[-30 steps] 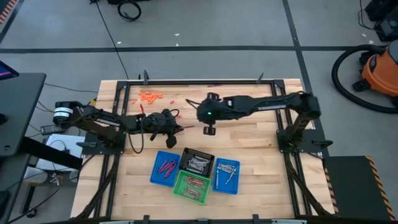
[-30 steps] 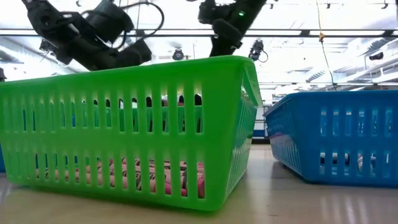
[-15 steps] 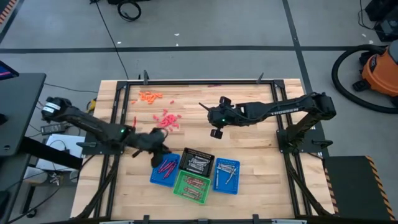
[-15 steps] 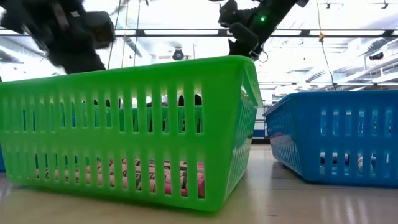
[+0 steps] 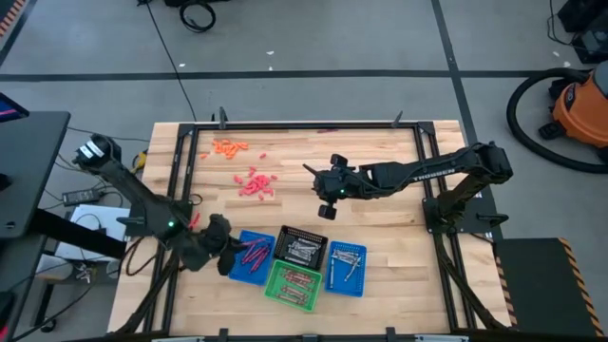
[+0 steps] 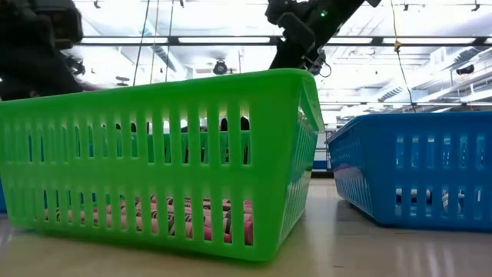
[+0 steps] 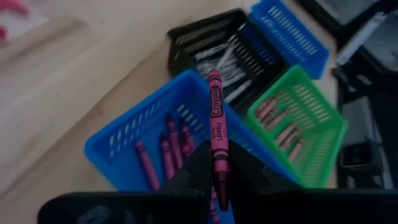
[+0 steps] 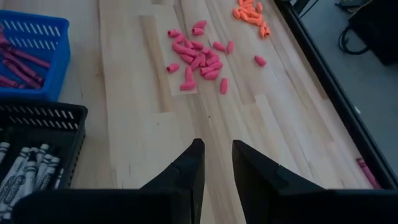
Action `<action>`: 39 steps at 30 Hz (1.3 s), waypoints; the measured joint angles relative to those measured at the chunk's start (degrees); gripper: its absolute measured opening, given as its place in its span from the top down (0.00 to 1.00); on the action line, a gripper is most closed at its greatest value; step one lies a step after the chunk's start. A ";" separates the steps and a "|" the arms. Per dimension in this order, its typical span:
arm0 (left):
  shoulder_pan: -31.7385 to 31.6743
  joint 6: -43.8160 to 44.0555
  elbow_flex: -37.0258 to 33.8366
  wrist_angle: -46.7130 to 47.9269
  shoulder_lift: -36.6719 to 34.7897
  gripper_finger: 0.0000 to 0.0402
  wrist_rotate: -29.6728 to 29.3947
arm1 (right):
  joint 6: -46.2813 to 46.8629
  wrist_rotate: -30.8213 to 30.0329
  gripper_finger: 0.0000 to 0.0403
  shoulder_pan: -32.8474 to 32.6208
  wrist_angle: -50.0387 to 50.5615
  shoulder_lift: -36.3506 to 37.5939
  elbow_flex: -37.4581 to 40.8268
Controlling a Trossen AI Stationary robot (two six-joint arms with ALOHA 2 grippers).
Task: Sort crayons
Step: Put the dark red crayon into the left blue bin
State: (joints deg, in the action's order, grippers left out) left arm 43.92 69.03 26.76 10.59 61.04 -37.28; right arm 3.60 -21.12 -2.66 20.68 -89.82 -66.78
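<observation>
Pale wooden surface [image 5: 380, 223] carries four mesh baskets. Left end effector [image 7: 214, 186] grips one thin dark-pink wax crayon [image 7: 216, 121], clamped at one end, above the blue plastic basket of matching crayons [image 7: 134, 146], probably ready to drop. Beyond that basket, right end effector [image 8: 215, 163] hovers slightly parted, empty, near loose pink pencil-cap erasers [image 8: 198, 61].

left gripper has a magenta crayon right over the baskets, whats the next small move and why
Probably lower a little and open over the blue basket. The left gripper is shut on one magenta crayon, held above that basket, which already holds matching magenta crayons. The green basket beside it has paler ones, so releasing here fits. The right gripper waits empty over bare table.
</observation>
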 joint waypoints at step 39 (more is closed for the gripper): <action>-0.82 0.05 2.54 -3.05 11.34 0.60 -0.96 | -8.31 2.79 0.78 0.14 -3.10 -0.07 4.36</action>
State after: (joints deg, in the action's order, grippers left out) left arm 43.10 69.07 29.30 7.54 72.38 -38.24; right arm -4.71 -18.34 -2.52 17.58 -89.89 -62.43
